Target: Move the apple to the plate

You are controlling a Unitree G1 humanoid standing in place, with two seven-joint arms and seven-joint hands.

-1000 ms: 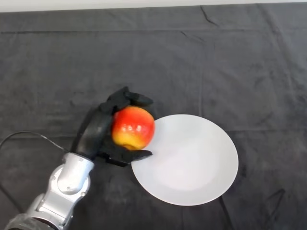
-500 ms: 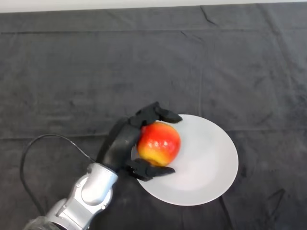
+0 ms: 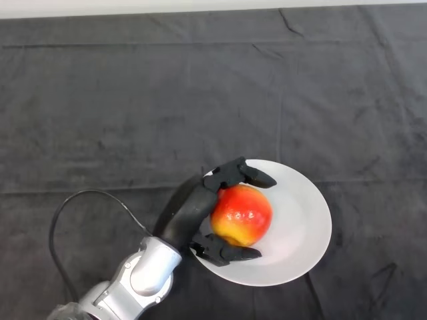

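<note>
A red and yellow apple (image 3: 241,215) is over the middle left of the white plate (image 3: 300,227), which lies on the dark cloth at the centre right. My left hand (image 3: 193,213) reaches in from the lower left and is shut on the apple, with fingers curled over its far side and the thumb under its near side. I cannot tell whether the apple rests on the plate or hangs just above it.
The dark cloth (image 3: 133,100) covers the whole table. A pale strip of wall or table edge (image 3: 133,7) runs along the top.
My left hand has carried the apple to the right, from beside the plate's left rim to over the plate's middle left. The plate has not moved.
</note>
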